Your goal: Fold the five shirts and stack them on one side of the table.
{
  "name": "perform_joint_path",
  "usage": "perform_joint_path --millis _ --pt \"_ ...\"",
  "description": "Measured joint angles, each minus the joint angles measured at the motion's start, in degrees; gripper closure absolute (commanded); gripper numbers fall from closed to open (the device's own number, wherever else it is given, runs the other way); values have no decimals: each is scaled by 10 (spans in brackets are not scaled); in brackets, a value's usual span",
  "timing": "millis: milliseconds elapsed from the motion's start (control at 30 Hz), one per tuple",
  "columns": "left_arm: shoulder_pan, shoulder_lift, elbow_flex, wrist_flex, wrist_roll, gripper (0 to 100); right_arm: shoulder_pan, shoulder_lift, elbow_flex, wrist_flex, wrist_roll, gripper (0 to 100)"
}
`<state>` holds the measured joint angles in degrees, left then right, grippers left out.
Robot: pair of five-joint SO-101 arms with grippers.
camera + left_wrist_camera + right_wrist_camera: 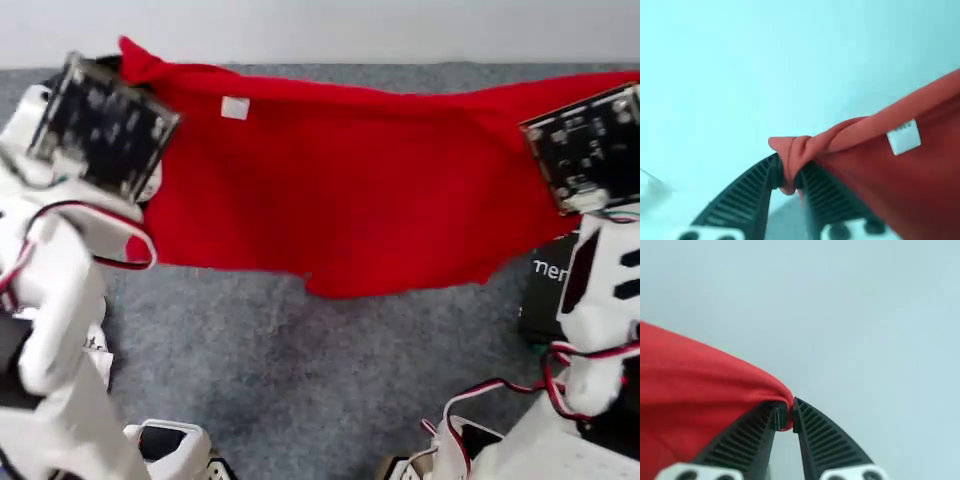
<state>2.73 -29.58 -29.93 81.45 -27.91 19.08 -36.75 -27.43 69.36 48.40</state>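
The red shirt is held stretched over the table, long axis running 9 to 3 o'clock, the left gripper pinching its 9 o'clock corner (the one by the white tag) and the right gripper pinching the 3 o'clock corner

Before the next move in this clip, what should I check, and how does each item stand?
1. Grip of left end effector on red shirt: ok, bunched corner pinched.
2. Grip of right end effector on the shirt: ok, though only a thin edge.
3. Shirt spread between both end effectors: ok.
4. Lower hem clear of the gray table: cannot tell.
5. Whether the dark item at the table's right edge is a folded shirt: no, it is a black box.
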Motion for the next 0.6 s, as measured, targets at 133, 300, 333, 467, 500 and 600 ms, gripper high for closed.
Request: perform_joint_path --millis 133,300,333,467,500,600 --pt "0 -23 0 -17 -45 985 -1 0 -4 -33 2 988" --pt "0 -56 0 -16 -91 985 -4 2 -30 -67 2 988" --pt "0 -63 0 -16 -99 985 -4 1 -40 -75 2 988" --pt "-24 -91 0 -16 -114 985 -4 -5 -81 -93 5 988" --pt "-33 -98 0 -16 -114 985 -5 -5 -93 -93 13 988" --pt "-66 -114 -4 -16 -114 985 -5 -4 -127 -92 33 988"
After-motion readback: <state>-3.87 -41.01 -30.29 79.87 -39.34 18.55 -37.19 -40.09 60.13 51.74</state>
